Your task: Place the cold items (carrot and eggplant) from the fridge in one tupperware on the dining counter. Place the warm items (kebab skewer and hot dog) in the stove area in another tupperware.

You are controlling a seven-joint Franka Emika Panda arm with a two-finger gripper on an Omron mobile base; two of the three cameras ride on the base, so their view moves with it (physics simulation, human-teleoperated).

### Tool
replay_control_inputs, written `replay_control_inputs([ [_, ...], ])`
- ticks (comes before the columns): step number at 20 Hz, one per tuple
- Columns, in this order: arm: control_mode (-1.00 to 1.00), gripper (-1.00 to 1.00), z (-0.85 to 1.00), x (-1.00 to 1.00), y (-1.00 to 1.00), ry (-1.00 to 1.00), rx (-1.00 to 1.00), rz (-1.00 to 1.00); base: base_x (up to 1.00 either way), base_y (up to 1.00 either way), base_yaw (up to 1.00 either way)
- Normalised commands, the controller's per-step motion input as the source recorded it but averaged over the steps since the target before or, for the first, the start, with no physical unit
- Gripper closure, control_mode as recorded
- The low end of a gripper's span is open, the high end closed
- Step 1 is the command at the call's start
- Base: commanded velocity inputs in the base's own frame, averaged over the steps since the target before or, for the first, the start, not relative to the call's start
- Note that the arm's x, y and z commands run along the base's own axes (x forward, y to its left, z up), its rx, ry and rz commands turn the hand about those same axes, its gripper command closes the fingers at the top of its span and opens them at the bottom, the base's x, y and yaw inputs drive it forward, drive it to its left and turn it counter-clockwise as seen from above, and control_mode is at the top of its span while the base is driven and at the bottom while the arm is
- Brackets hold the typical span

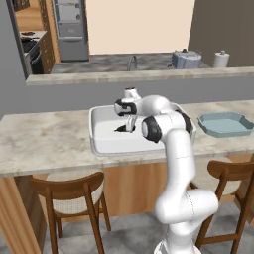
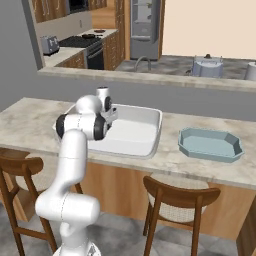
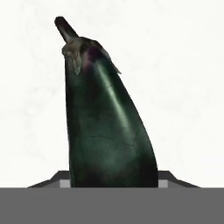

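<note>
My gripper is shut on the eggplant, a dark purple-green fruit with its stem pointing away from the hand. It hangs low inside the white tupperware on the dining counter, and the eggplant shows as a dark tip just above the white floor. From the right base view, my arm covers the hand over the same white tupperware. A second, blue-grey tupperware stands to the right with nothing in it. The carrot, kebab skewer and hot dog are out of view.
Wooden stools stand under the counter's front edge. Behind the raised ledge lie a sink faucet, a grey appliance and a paper towel roll. The fridge and stove are far back.
</note>
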Motion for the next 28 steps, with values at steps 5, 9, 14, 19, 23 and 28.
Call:
replay_control_inputs([
  [5,-1.0,-1.0,-0.3,0.31,0.09,0.02,0.0,0.06,0.0,0.0,0.0],
  [9,-1.0,-1.0,0.0,0.01,0.18,0.0,0.0,0.0,0.0,0.0,0.0],
  [14,-1.0,-1.0,0.22,0.0,0.16,-0.18,-0.04,-0.04,0.0,0.0,0.0],
  [19,-1.0,-1.0,0.55,-0.14,0.01,-0.34,-0.08,-0.09,0.0,0.0,0.0],
  [23,-1.0,-1.0,0.47,-0.74,0.0,-0.18,0.03,-0.24,0.0,0.0,0.0],
  [28,-1.0,-1.0,0.33,-1.0,0.0,-0.12,0.23,-0.24,0.0,0.0,0.0],
])
